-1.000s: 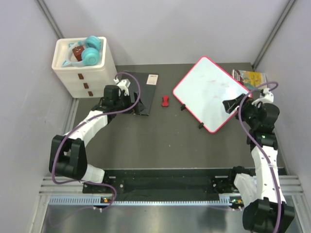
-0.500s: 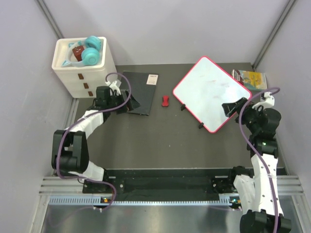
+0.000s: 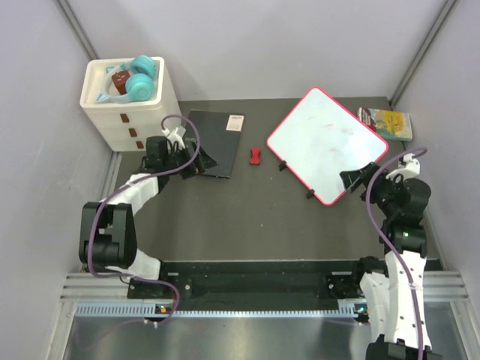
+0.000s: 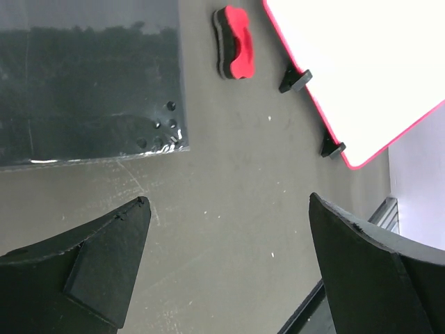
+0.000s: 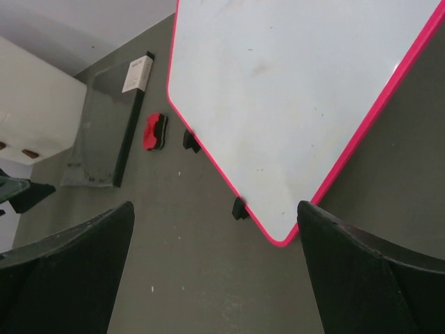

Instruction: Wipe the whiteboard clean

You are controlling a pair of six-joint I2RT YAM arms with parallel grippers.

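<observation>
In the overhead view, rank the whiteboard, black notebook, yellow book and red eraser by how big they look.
Largest to smallest:
1. whiteboard
2. notebook
3. book
4. eraser

Eraser (image 3: 256, 156) on the table (image 3: 247, 214) between notebook (image 3: 219, 135), left, and whiteboard (image 3: 322, 142), right; small book (image 3: 386, 120) just right of the whiteboard.

Notebook label (image 3: 235, 122): white sticker, upper right corner of the black notebook (image 3: 214, 142); print too small to read.
Book cover (image 3: 386, 121): yellow-green, at the frame's right edge; printing blurred.
Whiteboard (image 3: 322, 142): faint smudges, no legible writing.
Readable text: none.
</observation>
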